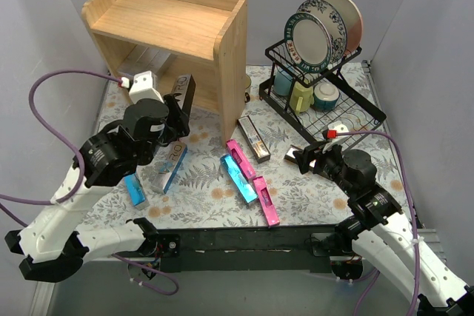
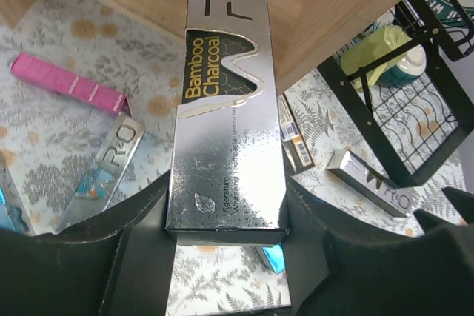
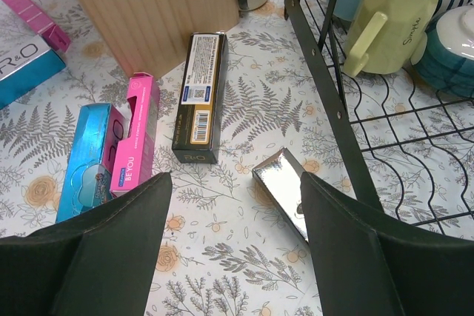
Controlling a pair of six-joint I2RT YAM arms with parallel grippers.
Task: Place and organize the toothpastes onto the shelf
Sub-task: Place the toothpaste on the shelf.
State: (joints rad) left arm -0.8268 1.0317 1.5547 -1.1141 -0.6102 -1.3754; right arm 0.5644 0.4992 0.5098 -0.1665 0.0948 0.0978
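The left pincer [image 2: 226,216] pinches a silver toothpaste carton [image 2: 222,72] that points toward the shelf [image 1: 185,20]. The right pincer [image 3: 233,242] hangs spread and empty toward the right edge of the table [image 1: 311,197].

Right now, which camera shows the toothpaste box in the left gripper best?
The left wrist view: the silver charcoal carton fills mid-frame, lettering readable, clamped in the left gripper. The top view shows it small, poking past the gripper toward the shelf. The right wrist view misses it.

Shelf [image 1: 170,20] rear left; dish rack [image 1: 374,105] right; toothpastes [image 1: 238,175] scattered before both.
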